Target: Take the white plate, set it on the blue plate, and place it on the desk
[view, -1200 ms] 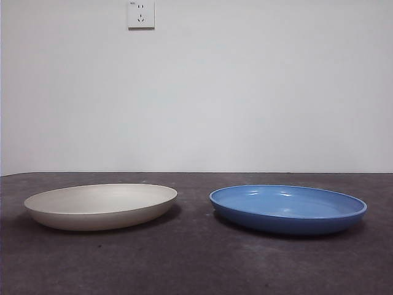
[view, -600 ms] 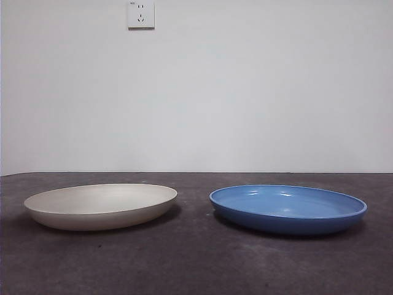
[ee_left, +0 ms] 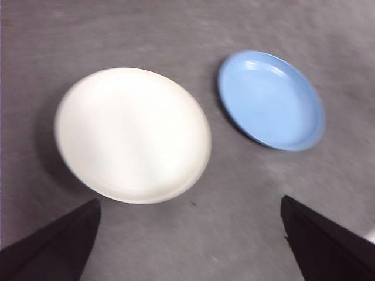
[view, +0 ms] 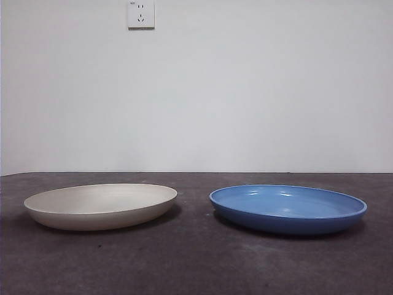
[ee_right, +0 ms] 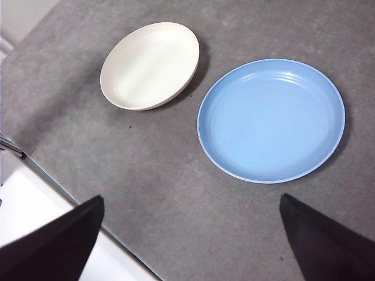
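Desk (view: 196, 264): dark grey-brown, mottled, matte; runs back to a plain white wall (view: 245, 98) carrying a white wall socket (view: 140, 13) high up. In the right wrist view a white strip (ee_right: 35, 216) borders the desk edge.

White plate (view: 101, 206): flat on the desk, rim up, round, so no long axis or heading to record. Blue plate (view: 288, 209): flat on the desk beside it, rim up, a strip of bare desk between; not touching.

Left gripper (ee_left: 187, 246): above the desk, over the white plate's side, jaws wide apart, nothing between them; view slightly blurred. Right gripper (ee_right: 190, 246): above the desk near the blue plate, jaws wide apart, empty.

Versus the front views 1.0 s and 0.5 s ago: both plates unchanged in place; no arm in the front view then or now.
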{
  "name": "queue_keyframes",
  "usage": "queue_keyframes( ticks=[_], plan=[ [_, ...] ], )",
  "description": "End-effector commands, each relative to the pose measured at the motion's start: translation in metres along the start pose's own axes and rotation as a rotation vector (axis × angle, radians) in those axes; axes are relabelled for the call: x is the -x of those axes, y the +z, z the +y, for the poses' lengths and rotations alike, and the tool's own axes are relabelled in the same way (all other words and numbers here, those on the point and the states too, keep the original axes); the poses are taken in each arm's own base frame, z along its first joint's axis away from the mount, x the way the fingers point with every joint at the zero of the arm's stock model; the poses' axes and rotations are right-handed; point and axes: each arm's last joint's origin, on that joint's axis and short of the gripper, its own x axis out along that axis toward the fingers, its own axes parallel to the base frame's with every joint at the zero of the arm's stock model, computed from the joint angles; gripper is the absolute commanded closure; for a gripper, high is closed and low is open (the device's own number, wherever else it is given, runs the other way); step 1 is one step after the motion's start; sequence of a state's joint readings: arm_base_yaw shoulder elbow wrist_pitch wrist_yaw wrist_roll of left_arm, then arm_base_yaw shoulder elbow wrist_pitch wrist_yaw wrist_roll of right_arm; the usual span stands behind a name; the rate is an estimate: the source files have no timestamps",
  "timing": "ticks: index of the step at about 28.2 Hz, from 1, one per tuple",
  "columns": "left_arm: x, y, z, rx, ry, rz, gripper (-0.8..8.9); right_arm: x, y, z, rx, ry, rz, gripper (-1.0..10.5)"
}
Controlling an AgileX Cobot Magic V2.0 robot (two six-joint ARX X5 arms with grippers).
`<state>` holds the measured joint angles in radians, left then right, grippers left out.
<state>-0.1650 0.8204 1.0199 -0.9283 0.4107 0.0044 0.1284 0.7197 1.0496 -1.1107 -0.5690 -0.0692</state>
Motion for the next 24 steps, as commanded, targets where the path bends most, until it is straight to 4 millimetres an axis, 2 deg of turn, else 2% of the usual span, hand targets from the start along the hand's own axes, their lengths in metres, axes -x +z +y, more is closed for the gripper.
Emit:
queue_keyframes(
  ticks=[1, 6, 13, 20, 24],
  plan=[
    [-0.008, 0.012, 0.004, 0.033, 0.04, -0.022, 3.22, 0.003, 0.004, 0.002, 0.001, 0.0, -0.019, 4.7],
    [-0.039, 0.026, 0.019, 0.054, 0.089, 0.009, 3.22, 0.003, 0.004, 0.002, 0.001, 0.0, -0.019, 4.7],
    [-0.095, 0.035, 0.046, 0.092, 0.136, 0.108, 3.22, 0.003, 0.004, 0.002, 0.001, 0.0, -0.019, 4.7],
    [-0.145, 0.033, 0.073, 0.13, 0.151, 0.183, 3.22, 0.003, 0.004, 0.002, 0.001, 0.0, -0.02, 4.7],
    [-0.164, 0.028, 0.09, 0.161, 0.182, 0.214, 3.22, 0.003, 0.004, 0.002, 0.001, 0.0, -0.02, 4.7]
  ],
)
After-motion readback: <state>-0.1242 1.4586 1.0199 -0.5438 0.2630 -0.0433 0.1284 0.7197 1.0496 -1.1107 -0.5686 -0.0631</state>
